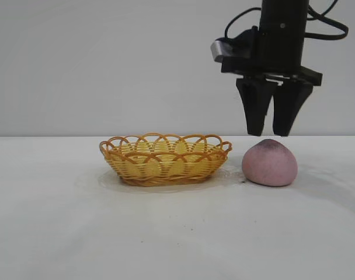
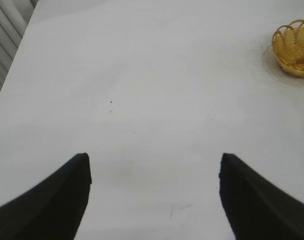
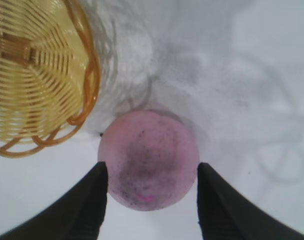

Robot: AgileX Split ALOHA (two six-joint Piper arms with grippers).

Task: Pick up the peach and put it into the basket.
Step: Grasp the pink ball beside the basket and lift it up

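The dusty pink peach (image 1: 270,163) rests on the white table just right of the yellow-orange wicker basket (image 1: 166,166), which holds nothing. My right gripper (image 1: 268,134) hangs straight above the peach, fingertips just over its dark top, open and not touching it. In the right wrist view the peach (image 3: 148,157) shows between the two black fingers (image 3: 94,200) of the right gripper (image 3: 151,167), with the basket (image 3: 37,75) close beside it. My left gripper (image 2: 154,159) is open over bare table, far from the basket (image 2: 296,47).
The white tabletop (image 1: 78,233) stretches around the basket and peach. A plain grey wall (image 1: 78,58) stands behind. In the left wrist view the table's edge (image 2: 12,75) runs along one side.
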